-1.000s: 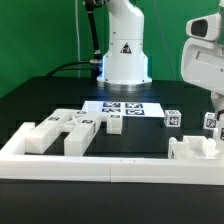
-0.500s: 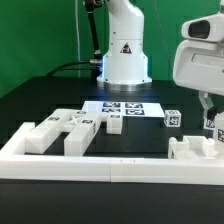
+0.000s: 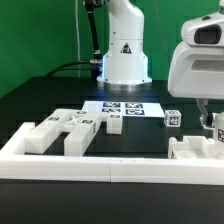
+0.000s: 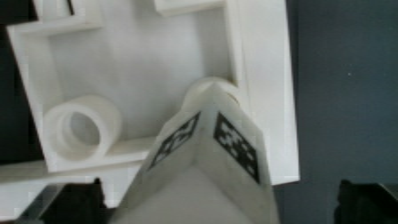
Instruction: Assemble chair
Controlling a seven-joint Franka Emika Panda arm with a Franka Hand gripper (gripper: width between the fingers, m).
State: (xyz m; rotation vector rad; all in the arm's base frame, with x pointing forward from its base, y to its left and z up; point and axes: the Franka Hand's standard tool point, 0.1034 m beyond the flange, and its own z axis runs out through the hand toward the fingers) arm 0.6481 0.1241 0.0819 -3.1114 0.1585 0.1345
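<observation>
Chair piece [image 4: 210, 150], long axis upright, between wide-apart jaws.

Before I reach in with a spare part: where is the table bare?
Bare table lies between the marker board and border rail, beside the clustered chair pieces. The exterior view's right is crowded: gripper, tagged cube, large chair piece.

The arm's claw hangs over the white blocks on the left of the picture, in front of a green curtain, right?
Not the left. The exterior view shows the gripper over the white piece at that view's right, well away from the left blocks. The curtain is green.
</observation>
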